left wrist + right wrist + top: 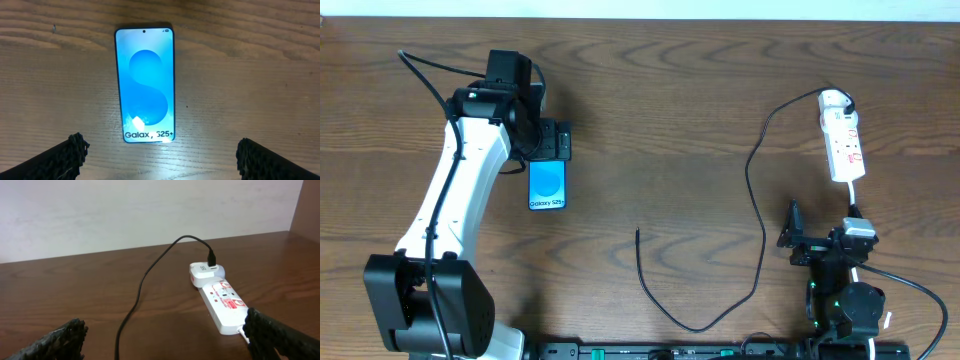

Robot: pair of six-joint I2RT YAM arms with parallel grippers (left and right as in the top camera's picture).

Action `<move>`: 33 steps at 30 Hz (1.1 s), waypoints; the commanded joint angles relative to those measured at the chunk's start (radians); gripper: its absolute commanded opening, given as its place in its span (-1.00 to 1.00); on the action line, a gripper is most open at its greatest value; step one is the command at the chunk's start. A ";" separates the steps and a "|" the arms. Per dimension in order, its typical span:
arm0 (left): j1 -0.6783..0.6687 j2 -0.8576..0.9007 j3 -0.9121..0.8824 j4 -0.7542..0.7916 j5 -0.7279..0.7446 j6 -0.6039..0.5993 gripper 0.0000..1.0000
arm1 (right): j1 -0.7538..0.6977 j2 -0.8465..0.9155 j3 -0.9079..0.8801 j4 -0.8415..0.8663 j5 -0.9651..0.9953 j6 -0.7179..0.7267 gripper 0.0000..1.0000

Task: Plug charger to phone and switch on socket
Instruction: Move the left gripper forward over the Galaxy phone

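Dark wood-grain tabletop (650, 130) carries everything, with a pale wall behind it in the right wrist view; the phone (547, 186) lies flat and screen-up on the left half, its blue display lit, just beneath the left arm (450, 190), whose jaws stand released and wide apart, well above the phone's far end, touching nothing; the right arm (845, 290) waits near the front edge with its jaws likewise spread and empty; beyond it the socket (843, 145) lies lengthwise on the right side, a white adapter (206, 272) seated in its far end; from there the charger (762, 262) loops down and round, and its plug tip (637, 233) rests on bare wood mid-tabletop, well apart from the phone and from both arms; nothing is plugged into the phone, so the task looks barely begun. Trouble most likely starts at that tip; it is thin and lies flat, so closing jaws may skid off it or grip it crooked, leaving the plug misaligned with the port; the phone is unheld, so a push from the plug could slide it rather than seat; dragging the cable leftward may use up its slack and tug the socket askew; the switch looks small, so a press could land off it or shove the strip.
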 commanded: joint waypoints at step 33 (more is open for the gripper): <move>-0.003 0.149 -0.094 0.066 -0.013 -0.011 0.96 | 0.013 -0.007 -0.002 -0.003 0.008 0.013 0.98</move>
